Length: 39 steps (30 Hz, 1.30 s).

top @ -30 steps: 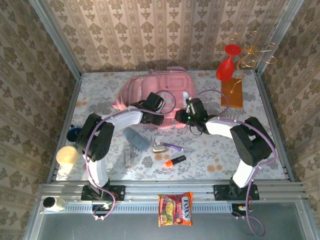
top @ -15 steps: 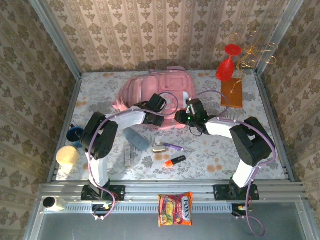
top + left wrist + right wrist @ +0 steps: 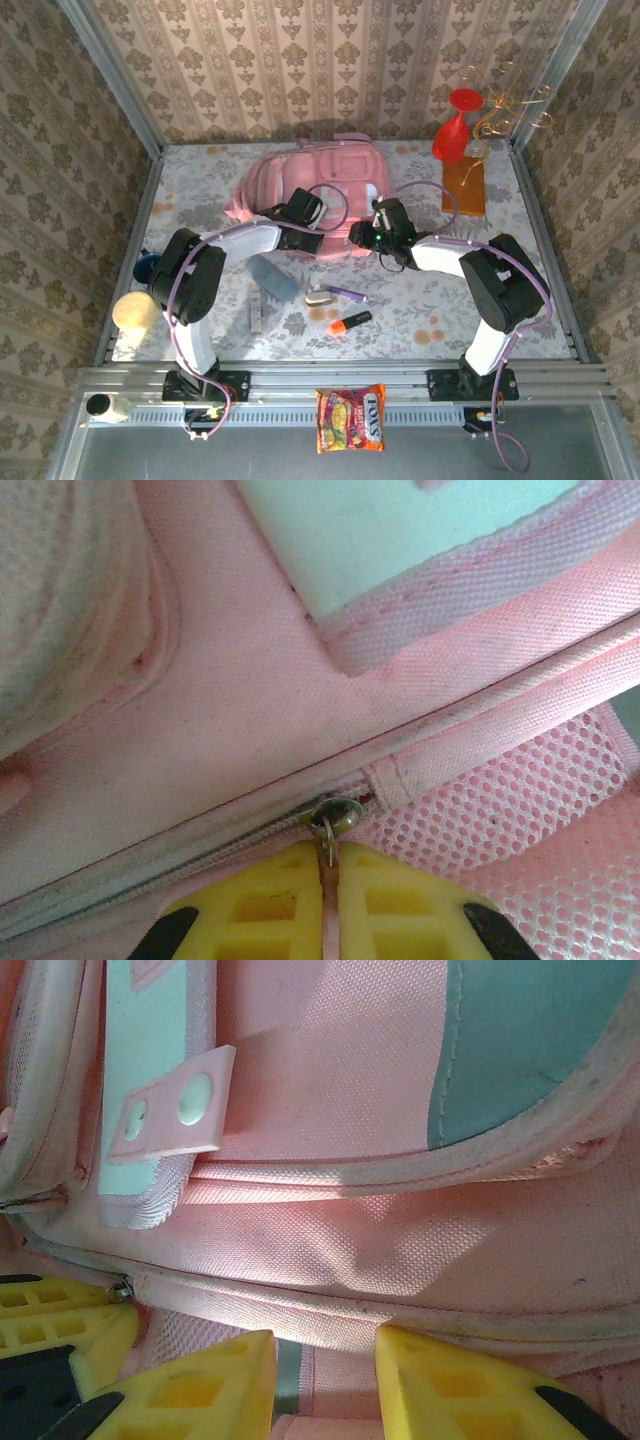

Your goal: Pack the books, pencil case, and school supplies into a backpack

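The pink backpack (image 3: 310, 178) lies at the back of the table. My left gripper (image 3: 328, 868) is shut on the zip pull (image 3: 336, 815) at its near edge, seen from above at the left gripper (image 3: 314, 241). My right gripper (image 3: 325, 1355) is open, its yellow fingers either side of a fabric seam on the backpack (image 3: 350, 1240), just right of the left one in the top view (image 3: 360, 238). On the table in front lie the grey-blue pencil case (image 3: 272, 277), an orange-and-black marker (image 3: 350, 322), a purple pen (image 3: 349, 293), a beige piece (image 3: 320, 297) and a pale stick (image 3: 256, 313). The books are out of view.
An orange-brown slab (image 3: 465, 187), a red goblet (image 3: 452, 130) and a gold wire stand (image 3: 510, 105) occupy the back right corner. A blue cup (image 3: 150, 265) and a tan round object (image 3: 133, 310) sit at the left edge. A snack packet (image 3: 350, 418) lies on the front rail.
My left gripper has closed onto the zip pull and shifted slightly left. The right gripper's fingers have stayed as they were at the backpack's edge.
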{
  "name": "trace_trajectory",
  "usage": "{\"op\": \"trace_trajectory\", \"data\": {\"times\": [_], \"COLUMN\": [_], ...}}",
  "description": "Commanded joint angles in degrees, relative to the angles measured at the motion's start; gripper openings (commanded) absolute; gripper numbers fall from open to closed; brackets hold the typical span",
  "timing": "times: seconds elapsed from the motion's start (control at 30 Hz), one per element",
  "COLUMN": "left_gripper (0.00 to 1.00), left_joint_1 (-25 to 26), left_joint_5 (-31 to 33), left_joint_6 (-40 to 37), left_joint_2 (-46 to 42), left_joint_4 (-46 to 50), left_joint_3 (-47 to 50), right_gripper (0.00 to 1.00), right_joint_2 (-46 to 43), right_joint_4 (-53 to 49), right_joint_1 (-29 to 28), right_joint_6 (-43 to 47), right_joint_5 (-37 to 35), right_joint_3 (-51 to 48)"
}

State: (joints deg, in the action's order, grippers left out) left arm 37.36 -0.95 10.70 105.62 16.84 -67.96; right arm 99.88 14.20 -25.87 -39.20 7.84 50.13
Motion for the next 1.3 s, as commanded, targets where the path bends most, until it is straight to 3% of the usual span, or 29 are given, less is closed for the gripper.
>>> {"op": "trace_trajectory", "data": {"times": [0.0,0.2,0.43,0.7,1.03,1.1,1.27], "left_gripper": [0.10,0.17,0.22,0.25,0.07,0.00,0.00], "left_joint_1": [-0.89,-0.56,0.51,1.04,1.12,1.04,0.61], "left_joint_5": [-3.59,-1.90,6.32,8.30,12.91,12.22,7.66], "left_joint_6": [0.75,-0.05,-1.24,-1.05,-1.25,-1.47,-2.61], "left_joint_2": [-0.83,2.19,3.01,5.33,4.61,3.65,-0.92], "left_joint_4": [1.70,3.06,4.27,3.75,0.59,-0.11,-3.14], "left_joint_3": [1.94,1.38,1.33,1.63,3.27,3.43,5.12], "right_gripper": [0.35,0.36,0.36,0.37,0.37,0.37,0.37], "right_joint_2": [1.45,1.92,2.42,2.70,2.40,2.08,1.63], "right_joint_4": [-3.30,-3.10,-2.87,-2.82,-3.73,-4.08,-7.82], "right_joint_1": [0.82,0.90,0.91,0.99,1.30,1.52,1.81], "right_joint_6": [-0.11,-0.36,-0.44,-0.53,-0.09,0.00,-0.39], "right_joint_5": [-1.31,-1.16,-1.06,-0.87,-1.32,-1.73,-5.07], "right_joint_3": [-1.98,-1.89,-1.98,-1.71,-1.63,-1.78,-0.86]}}
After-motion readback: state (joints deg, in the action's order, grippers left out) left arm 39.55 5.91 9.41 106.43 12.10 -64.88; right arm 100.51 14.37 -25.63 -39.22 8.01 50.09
